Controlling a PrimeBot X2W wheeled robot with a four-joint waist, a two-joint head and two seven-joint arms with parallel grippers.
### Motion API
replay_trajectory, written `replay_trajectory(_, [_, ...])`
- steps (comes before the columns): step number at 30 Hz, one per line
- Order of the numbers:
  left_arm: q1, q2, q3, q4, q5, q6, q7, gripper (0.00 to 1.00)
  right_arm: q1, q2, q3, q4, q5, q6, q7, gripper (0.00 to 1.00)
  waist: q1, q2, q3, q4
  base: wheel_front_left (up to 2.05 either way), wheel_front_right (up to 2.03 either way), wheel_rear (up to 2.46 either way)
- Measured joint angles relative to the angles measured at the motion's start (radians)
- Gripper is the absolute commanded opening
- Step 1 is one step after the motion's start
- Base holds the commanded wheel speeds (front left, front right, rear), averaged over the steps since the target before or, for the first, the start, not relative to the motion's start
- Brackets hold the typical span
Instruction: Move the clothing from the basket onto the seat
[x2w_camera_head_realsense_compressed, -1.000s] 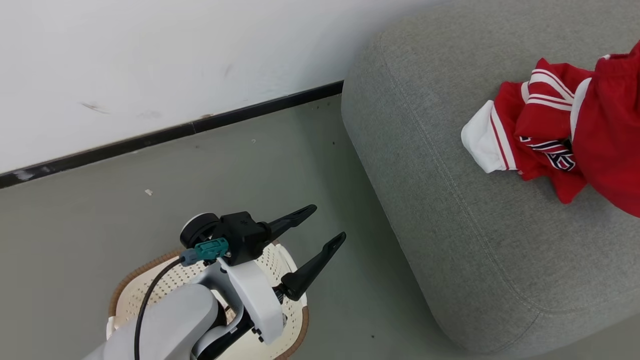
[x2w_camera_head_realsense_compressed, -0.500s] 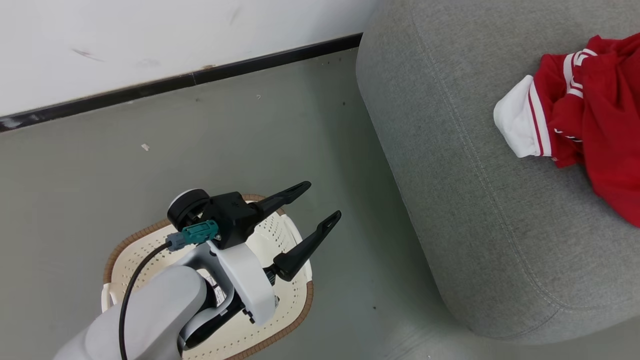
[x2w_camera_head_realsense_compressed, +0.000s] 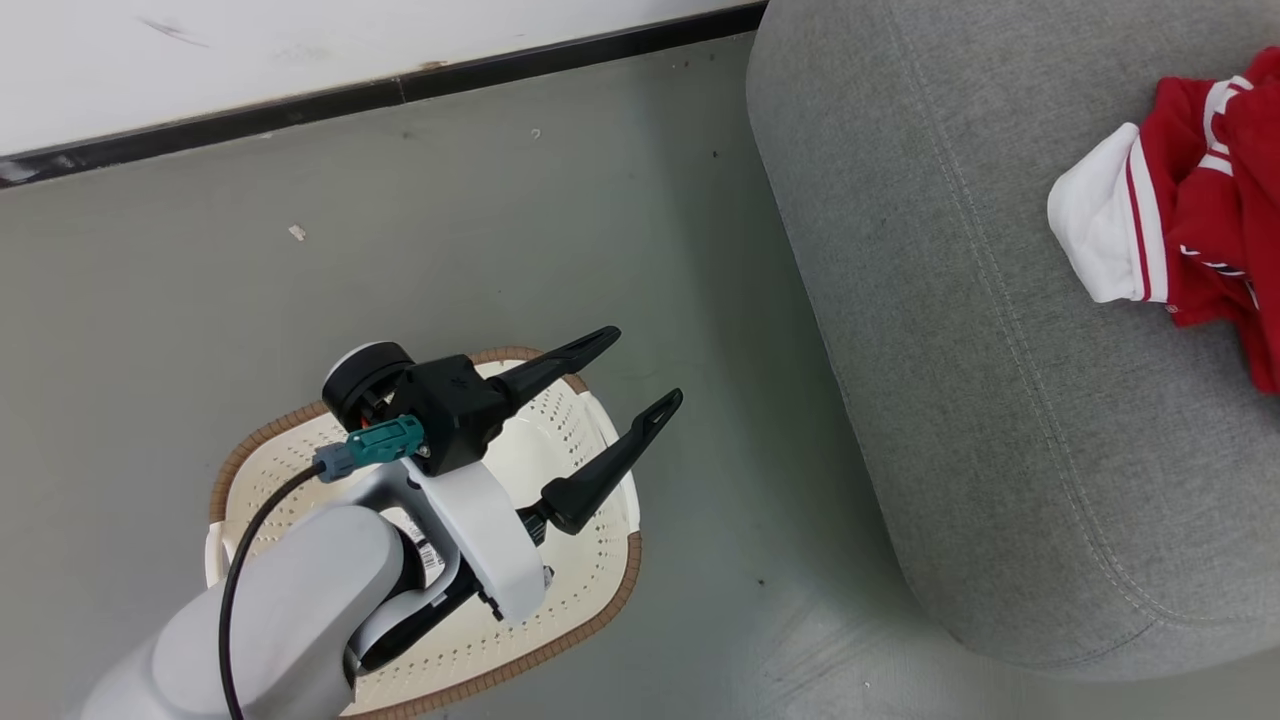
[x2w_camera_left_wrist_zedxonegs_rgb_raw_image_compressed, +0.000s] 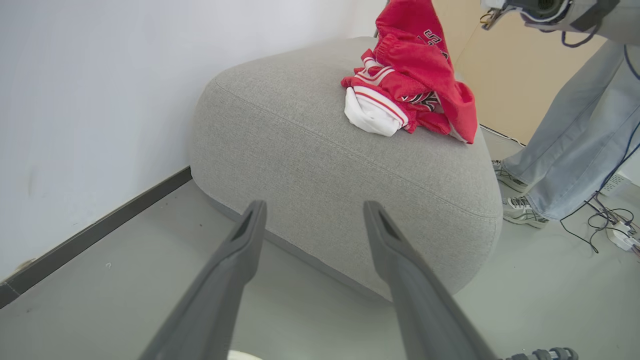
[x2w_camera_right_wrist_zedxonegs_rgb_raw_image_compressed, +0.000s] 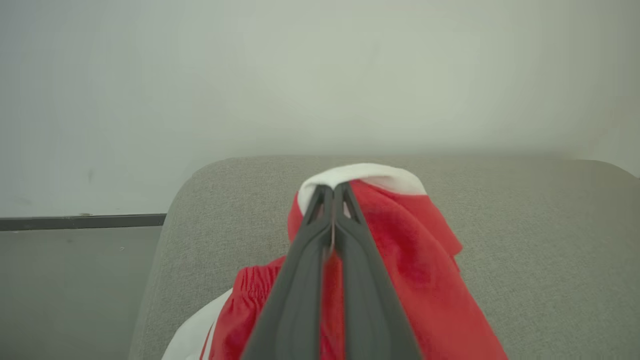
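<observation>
Pinches red clothing over the seat in the clamped right tool, left tool spread above the basket; risks dragging fabric off if withdrawn unreleased

The basket sits on the floor at the head view's lower left, the left claw over it. The seat takes the right side, with the clothing on it at upper right; the wall runs along the top left.
</observation>
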Motion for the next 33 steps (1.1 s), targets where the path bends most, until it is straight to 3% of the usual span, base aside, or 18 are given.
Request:
replay_trajectory(8, [0.0, 0.008, 0.007, 0.008, 0.0, -0.003, -0.011, 1.0, 0.019, 0.03, 0.014, 0.089, -0.001, 0.0, 0.009, 0.0, 0.0, 0.0, -0.003, 0.002, 0.0, 0.0, 0.0])
replay_trajectory(11, [0.0, 0.009, 0.008, 0.015, 0.0, -0.003, -0.021, 1.0, 0.031, 0.037, 0.026, 0.117, 0.0, 0.0, 0.021, 0.08, 0.0, 0.0, -0.011, 0.0, 0.0, 0.0, 0.0])
replay_trajectory(13, [0.0, 0.009, 0.008, 0.02, 0.0, -0.003, -0.024, 1.0, 0.038, 0.046, 0.034, 0.122, 0.0, 0.0, 0.027, 0.26, 0.0, 0.0, -0.017, -0.002, 0.0, 0.0, 0.0])
replay_trajectory(14, [0.0, 0.009, 0.008, 0.022, 0.0, -0.003, -0.025, 1.0, 0.039, 0.052, 0.038, 0.123, 0.001, 0.0, 0.028, 0.41, 0.0, 0.0, -0.02, -0.003, 0.0, 0.0, 0.0])
replay_trajectory(15, [0.0, 0.009, 0.008, 0.025, 0.0, -0.003, -0.027, 1.0, 0.039, 0.056, 0.041, 0.127, 0.002, 0.0, 0.028, 0.6, 0.0, 0.0, -0.024, -0.004, 0.0, 0.0, 0.0])
replay_trajectory(16, [0.0, 0.008, 0.007, 0.027, 0.0, -0.003, -0.027, 1.0, 0.039, 0.056, 0.044, 0.131, 0.003, 0.0, 0.028, 1.0, 0.0, 0.0, -0.027, -0.005, 0.0, 0.0, 0.0])
replay_trajectory(23, [0.001, 0.007, 0.008, 0.04, -0.002, -0.006, -0.041, 1.0, 0.038, 0.044, 0.077, 0.149, 0.041, 0.0, 0.081, 1.0, 0.0, 0.0, -0.054, -0.009, 0.0, 0.0, 0.0])
replay_trajectory(33, [0.005, 0.004, 0.026, 0.063, -0.003, -0.006, -0.08, 1.0, 0.001, -0.031, 0.107, 0.114, 0.065, 0.0, 0.107, 1.0, 0.0, 0.0, -0.107, -0.013, 0.0, 0.0, 0.0])
